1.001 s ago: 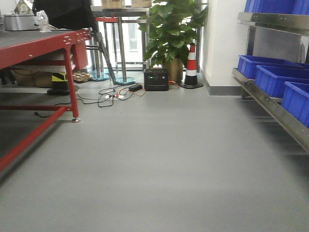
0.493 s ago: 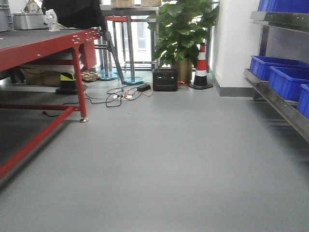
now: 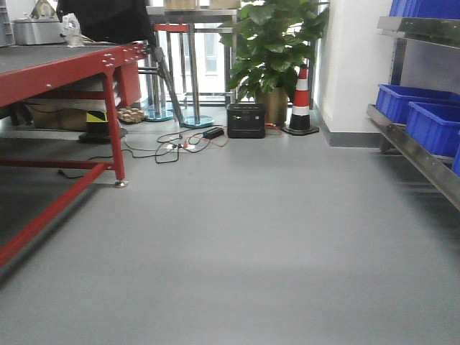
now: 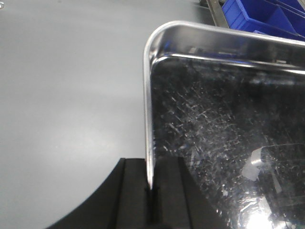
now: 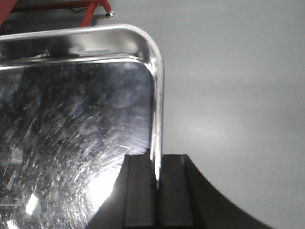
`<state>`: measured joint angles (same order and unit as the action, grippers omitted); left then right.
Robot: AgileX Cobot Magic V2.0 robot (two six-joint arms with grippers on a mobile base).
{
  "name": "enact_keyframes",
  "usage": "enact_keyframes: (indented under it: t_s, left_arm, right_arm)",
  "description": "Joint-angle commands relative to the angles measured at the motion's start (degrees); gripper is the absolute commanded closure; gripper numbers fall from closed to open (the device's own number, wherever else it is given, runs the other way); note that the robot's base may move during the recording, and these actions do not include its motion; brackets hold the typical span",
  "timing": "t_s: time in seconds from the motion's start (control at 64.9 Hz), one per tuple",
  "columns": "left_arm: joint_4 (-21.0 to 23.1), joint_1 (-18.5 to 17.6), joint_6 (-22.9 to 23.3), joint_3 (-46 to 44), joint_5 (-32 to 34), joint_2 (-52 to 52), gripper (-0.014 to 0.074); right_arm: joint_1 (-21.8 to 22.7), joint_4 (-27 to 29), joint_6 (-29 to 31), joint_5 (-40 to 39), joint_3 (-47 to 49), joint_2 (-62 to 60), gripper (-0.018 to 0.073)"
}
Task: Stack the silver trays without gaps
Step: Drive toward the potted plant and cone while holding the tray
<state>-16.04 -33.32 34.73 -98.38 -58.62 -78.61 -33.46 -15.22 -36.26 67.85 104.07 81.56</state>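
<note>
Looking down your left wrist camera, you see the left gripper (image 4: 151, 191) clamped on the left rim of a silver tray (image 4: 224, 129). The tray is held above grey floor (image 4: 66, 95), with blue bins (image 4: 257, 12) past its far corner. Your right gripper (image 5: 157, 174) pinches the opposite rim the same way; it is probably the same tray, though no view shows both sides together. Ahead, the floor stretches between a red table (image 3: 57, 68) on the left and a steel shelf rail (image 3: 413, 154) on the right. A plant (image 3: 277, 43), traffic cone (image 3: 301, 100), black box (image 3: 246, 120) and loose cables (image 3: 172, 144) stand at the far end.
</note>
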Motion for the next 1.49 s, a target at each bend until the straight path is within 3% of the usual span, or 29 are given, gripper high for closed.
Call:
enact_keyframes:
  t_s: [0.0, 1.479]
  left_arm:
    - [-1.2, -0.3, 0.4, -0.6, 1.4, 0.7, 0.0613]
    - [-1.2, -0.3, 0.4, -0.6, 1.4, 0.7, 0.0613]
  right_arm:
    - [0.1, -2.0, 0.9, -0.9, 0.5, -0.8, 0.0627]
    - [0.1, -2.0, 0.9, -1.5, 0.5, -0.8, 0.0627]
